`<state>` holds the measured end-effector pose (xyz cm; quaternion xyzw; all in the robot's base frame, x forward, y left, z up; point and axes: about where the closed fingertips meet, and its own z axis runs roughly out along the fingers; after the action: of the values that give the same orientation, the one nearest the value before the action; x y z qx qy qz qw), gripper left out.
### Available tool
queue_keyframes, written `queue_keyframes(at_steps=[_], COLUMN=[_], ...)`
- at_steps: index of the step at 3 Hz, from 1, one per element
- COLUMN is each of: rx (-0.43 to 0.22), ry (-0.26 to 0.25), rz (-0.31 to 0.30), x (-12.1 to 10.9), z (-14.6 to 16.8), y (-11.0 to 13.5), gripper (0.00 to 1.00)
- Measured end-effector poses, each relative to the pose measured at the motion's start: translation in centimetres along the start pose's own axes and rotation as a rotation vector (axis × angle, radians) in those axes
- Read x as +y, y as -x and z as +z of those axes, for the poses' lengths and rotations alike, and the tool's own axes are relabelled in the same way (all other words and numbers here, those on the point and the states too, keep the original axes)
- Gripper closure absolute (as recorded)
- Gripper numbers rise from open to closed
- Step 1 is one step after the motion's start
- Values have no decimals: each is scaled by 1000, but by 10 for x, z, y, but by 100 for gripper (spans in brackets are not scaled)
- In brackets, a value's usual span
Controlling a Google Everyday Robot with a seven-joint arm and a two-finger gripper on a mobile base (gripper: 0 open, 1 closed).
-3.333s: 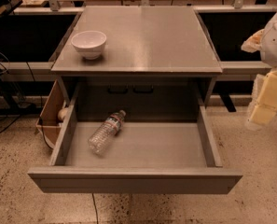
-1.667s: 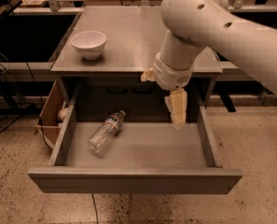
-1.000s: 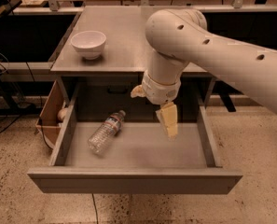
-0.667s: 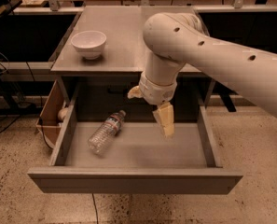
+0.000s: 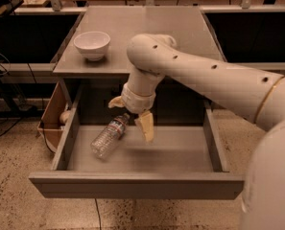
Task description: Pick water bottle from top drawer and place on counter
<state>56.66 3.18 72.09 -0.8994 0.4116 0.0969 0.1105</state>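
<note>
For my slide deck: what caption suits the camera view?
Open claw hovers near the cap end of the water bottle lying in the top drawer; white bowl sits on the counter.

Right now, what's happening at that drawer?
The robot arm reaches into the open top drawer, its gripper open and poised by the cap end of the water bottle. The bottle lies on its side on the drawer floor, not yet grasped. A white bowl sits on the counter above.

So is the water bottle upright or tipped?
Tipped: water bottle lies flat on the top drawer floor, gripper by its cap.
</note>
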Motion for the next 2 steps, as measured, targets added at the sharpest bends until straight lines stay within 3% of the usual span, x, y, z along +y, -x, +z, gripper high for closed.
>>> queue_keyframes(at_steps=[2], rx=[-83], ry=[0], rz=[-78], x=[-40], z=[59], y=[12], gripper=[0])
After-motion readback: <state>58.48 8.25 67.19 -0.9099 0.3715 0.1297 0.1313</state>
